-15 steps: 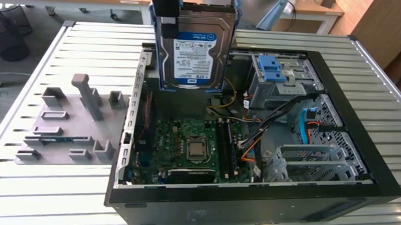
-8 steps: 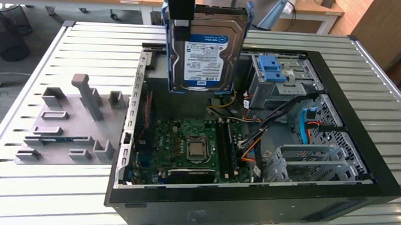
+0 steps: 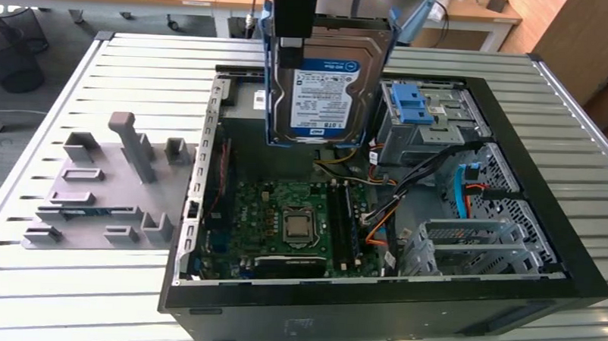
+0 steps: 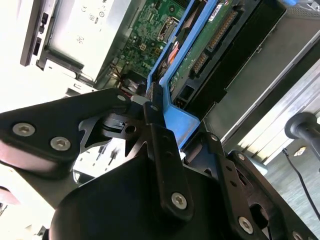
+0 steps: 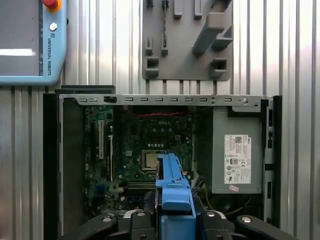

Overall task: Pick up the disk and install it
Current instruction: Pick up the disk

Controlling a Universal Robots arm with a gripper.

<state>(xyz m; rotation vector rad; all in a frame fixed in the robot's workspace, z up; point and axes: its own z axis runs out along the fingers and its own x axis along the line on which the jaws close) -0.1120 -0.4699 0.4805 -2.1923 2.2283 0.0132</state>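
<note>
Over the open computer case point(image 3: 545, 224) on the slatted bench point(image 3: 135, 66), the end effector point(image 5: 174, 215) is clamped on the disk point(image 3: 322, 88), gripping its blue rail. The disk hangs upright, label towards the exterior view, above the green motherboard point(image 3: 292, 215). A grey power-supply box point(image 5: 237, 150) sits inside the case, and a grey fixture plate point(image 3: 111, 186) lies beside it.

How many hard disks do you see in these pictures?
1. The disk hangs in the gripper above the open computer case. Others may be hidden inside the drive cage.
</note>
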